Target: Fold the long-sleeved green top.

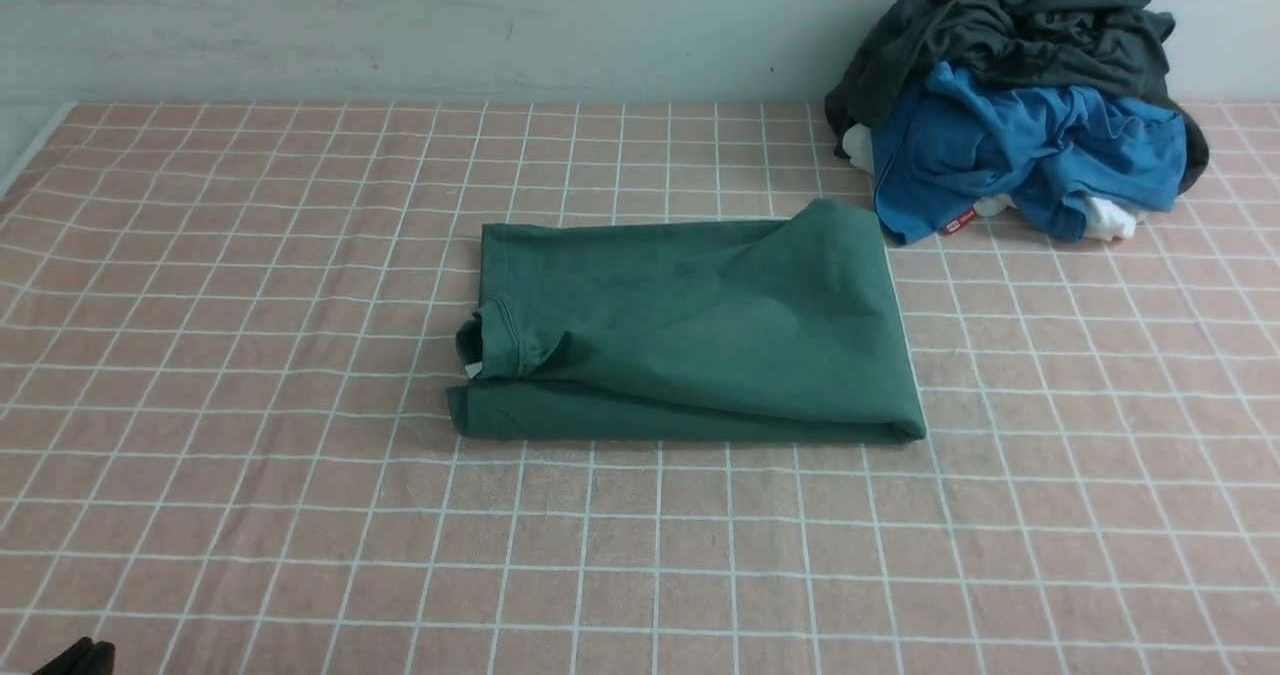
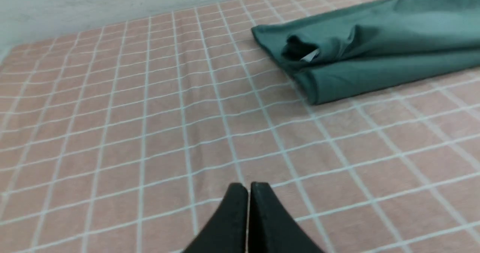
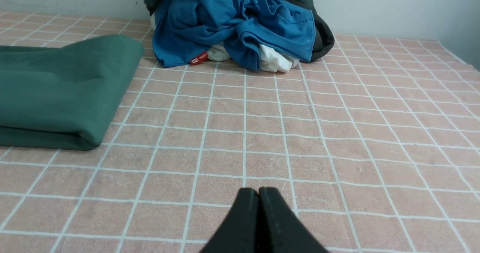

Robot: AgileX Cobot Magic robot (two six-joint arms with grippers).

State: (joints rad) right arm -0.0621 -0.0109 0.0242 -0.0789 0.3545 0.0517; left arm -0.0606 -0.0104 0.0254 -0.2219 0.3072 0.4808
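Well beyond left pincer (image 2: 248, 187) (closed): green top (image 2: 375, 54).

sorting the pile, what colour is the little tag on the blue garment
Red with white print, on the blue garment's hem tag; clearest in the right wrist view.

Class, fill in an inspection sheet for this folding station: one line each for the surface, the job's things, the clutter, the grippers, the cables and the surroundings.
Surface: pink checked cloth with white grid lines, lying flat.
Job's things: green long-sleeved top folded into a rough rectangle at the centre, collar and white neck label at its left end.
Clutter: blue garment heaped under a dark grey garment at the far right, white cloth poking out beneath; the heap sits right by the top's far right corner.
Grippers: left gripper and right gripper both shut, empty, over bare cloth, clear of the top.
Cables: nothing seen.
Surroundings: pale wall behind.
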